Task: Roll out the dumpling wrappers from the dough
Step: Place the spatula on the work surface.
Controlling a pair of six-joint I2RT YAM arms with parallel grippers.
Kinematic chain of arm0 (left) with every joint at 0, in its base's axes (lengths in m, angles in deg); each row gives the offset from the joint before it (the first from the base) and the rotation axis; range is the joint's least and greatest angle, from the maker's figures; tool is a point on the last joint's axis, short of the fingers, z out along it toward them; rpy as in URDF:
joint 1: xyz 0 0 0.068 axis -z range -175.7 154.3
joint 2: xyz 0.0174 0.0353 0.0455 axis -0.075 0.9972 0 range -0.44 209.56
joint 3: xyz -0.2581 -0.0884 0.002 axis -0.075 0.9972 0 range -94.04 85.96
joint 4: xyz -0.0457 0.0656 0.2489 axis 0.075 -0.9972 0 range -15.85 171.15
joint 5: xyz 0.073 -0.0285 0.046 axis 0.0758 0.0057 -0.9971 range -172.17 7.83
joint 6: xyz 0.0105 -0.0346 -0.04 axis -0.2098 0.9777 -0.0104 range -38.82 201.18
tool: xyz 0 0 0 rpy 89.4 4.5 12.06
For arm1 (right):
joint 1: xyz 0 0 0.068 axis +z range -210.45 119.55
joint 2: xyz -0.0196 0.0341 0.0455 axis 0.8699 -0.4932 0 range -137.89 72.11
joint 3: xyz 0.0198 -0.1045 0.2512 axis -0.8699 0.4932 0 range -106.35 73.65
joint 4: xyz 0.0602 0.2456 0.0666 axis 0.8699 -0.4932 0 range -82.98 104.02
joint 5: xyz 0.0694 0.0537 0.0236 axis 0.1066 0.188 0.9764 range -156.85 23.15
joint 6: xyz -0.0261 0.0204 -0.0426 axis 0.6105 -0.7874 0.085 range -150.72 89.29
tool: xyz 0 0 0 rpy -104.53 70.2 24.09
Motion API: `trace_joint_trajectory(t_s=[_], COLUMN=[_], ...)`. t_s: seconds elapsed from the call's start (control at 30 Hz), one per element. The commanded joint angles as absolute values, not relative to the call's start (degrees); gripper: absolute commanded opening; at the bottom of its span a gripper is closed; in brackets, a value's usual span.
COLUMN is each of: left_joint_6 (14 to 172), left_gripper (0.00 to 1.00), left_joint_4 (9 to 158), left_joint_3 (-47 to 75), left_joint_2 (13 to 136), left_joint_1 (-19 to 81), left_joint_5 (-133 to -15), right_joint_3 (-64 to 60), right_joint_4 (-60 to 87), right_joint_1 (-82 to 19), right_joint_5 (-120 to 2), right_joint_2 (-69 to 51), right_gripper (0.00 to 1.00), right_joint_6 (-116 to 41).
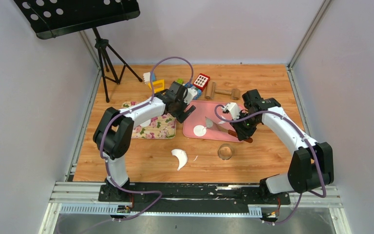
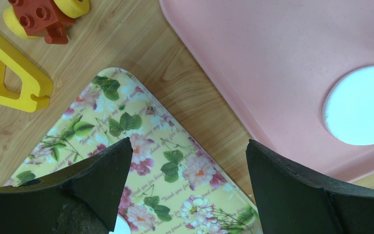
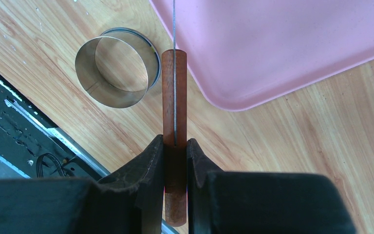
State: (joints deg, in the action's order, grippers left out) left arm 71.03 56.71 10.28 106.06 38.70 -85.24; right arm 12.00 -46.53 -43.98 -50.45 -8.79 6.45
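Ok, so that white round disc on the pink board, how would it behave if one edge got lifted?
Likely floppy: the wrapper looks thin and lies flush on the pink board, so a lifted edge would probably droop or fold. Being soft dough, it may cling rather than slide, and could tear. Lying flat, it shouldn't roll.

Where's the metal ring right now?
Overhead view: the metal ring stands just in front of the pink board, right of the crescent dough scrap.
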Motion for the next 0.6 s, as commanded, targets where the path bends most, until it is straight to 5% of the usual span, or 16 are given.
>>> trace_joint_trajectory(t_s=[0.0,0.3,0.57], left_joint_6=[71.5,71.5,71.2], left_gripper=[0.94,0.94,0.94], left_joint_4=[57.4,57.3,57.4], left_joint_3=[9.6,9.6,9.8], left_joint_2=[103.0,102.8,102.5], left_joint_1=[38.5,38.5,38.4], left_joint_5=[-85.5,-85.6,-85.9], right_joint_3=[10.9,10.6,10.4], right_joint_4=[-45.9,-42.7,-45.8], right_joint_1=[-43.7,-43.8,-43.7], right_joint_5=[-49.2,-54.4,-45.5], right_joint_2=[-6.8,-8.6,-8.2], right_gripper=[0.0,0.0,0.0], right_joint_6=[6.5,4.2,6.5])
